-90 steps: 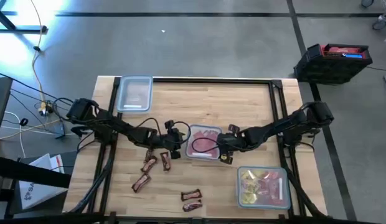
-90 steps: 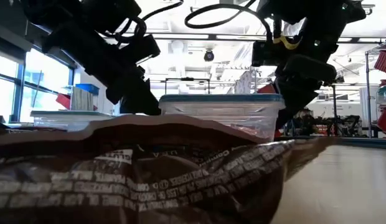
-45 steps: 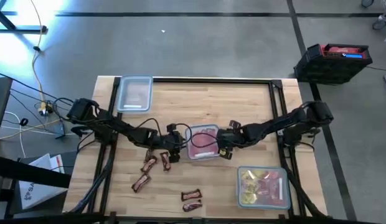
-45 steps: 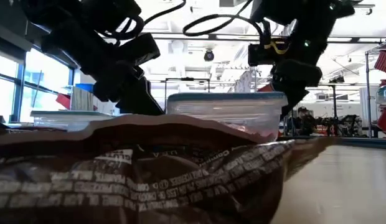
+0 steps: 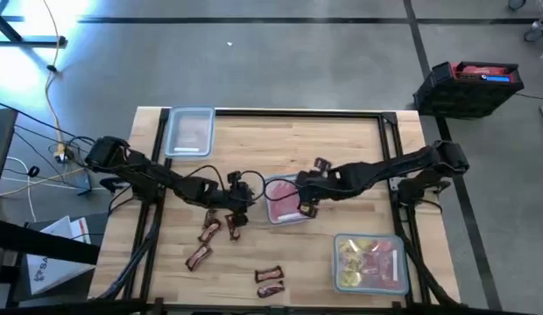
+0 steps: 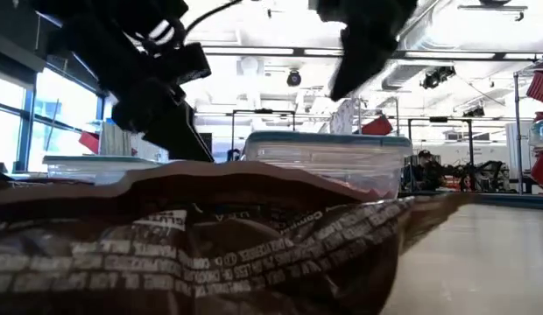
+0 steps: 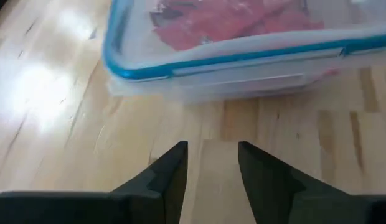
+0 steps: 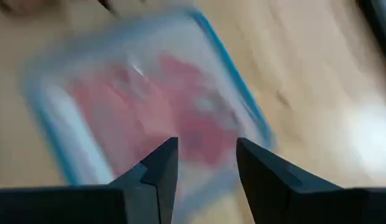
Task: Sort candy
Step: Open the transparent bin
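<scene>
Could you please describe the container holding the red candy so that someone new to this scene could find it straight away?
On the wooden table stand three clear containers. The one you want, the middle container, sits at the table's centre between the left gripper and right gripper. Unlike the far-corner container and the yellow-filled one, it holds red packets.

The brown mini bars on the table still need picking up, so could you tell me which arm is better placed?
Left, probably: its open, empty end effector sits right beside the nearest brown bars; the right end effector hangs over the red-candy container.
</scene>
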Controlling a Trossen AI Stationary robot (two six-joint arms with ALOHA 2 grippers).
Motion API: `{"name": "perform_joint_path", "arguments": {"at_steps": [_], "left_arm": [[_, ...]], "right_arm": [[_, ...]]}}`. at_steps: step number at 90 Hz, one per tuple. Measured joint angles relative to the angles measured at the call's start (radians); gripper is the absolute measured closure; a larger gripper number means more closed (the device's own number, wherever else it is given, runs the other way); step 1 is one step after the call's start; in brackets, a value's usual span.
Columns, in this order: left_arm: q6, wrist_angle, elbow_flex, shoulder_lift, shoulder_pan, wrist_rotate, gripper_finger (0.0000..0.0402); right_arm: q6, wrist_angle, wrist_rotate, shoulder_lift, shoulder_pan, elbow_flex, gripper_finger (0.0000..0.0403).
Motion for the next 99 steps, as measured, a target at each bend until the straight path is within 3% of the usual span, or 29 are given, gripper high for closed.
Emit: {"name": "perform_joint_path", "arguments": {"at_steps": [9, 40, 67, 86, 99], "left_arm": [[-0.036, -0.049, 0.000, -0.052, -0.015, 0.001, 0.0275], [-0.061, -0.103, -0.001, -0.151, -0.086, -0.002, 0.0275], [-0.190, -0.264, -0.002, -0.172, -0.122, -0.012, 0.0275], [-0.217, -0.285, -0.003, -0.172, -0.122, -0.029, 0.0275], [-0.229, -0.301, -0.003, -0.172, -0.120, -0.032, 0.0275]], "right_arm": [[-0.032, 0.151, -0.061, 0.025, -0.006, -0.034, 0.0270], [-0.026, 0.280, -0.121, 0.169, -0.030, -0.040, 0.0270], [0.029, 0.148, -0.125, 0.163, -0.062, -0.040, 0.0270], [0.068, -0.020, -0.087, 0.145, -0.094, -0.036, 0.0270], [0.079, -0.042, -0.096, 0.146, -0.104, -0.036, 0.0270]]}}
